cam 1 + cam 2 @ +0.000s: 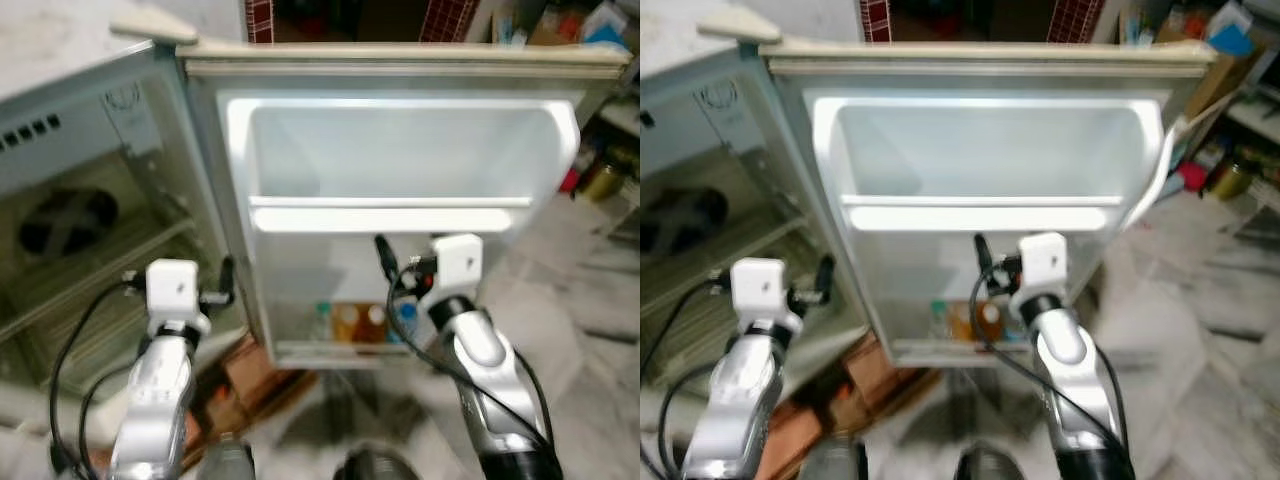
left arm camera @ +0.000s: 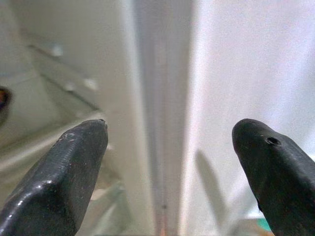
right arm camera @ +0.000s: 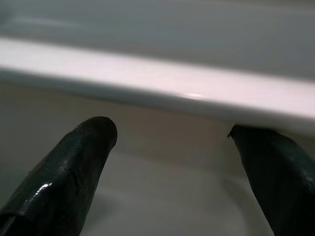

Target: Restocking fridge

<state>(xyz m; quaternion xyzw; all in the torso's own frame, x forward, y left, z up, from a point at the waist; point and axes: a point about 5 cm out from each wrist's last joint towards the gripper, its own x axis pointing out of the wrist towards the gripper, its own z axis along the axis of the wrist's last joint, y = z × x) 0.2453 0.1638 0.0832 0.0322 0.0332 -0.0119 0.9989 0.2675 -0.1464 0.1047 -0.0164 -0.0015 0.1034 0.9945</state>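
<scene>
The fridge door (image 1: 400, 140) stands open and faces me, white inside, with an empty upper bin and a middle shelf rail (image 1: 390, 215). Several bottles (image 1: 360, 322) stand in its bottom shelf. My right gripper (image 1: 398, 270) is open and empty, held close to the door just under the middle rail (image 3: 162, 81); its fingers (image 3: 74, 167) spread wide in the right wrist view. My left gripper (image 1: 222, 290) is open and empty beside the door's hinge edge (image 2: 162, 123), between the door and the fridge cabinet (image 1: 90, 250).
The cabinet on the left has wire shelves and a dark round object (image 1: 65, 218) inside. A brown box (image 1: 250, 375) lies on the floor under the door. Jars and clutter (image 1: 600, 175) stand at the right on the marble floor (image 1: 590, 330).
</scene>
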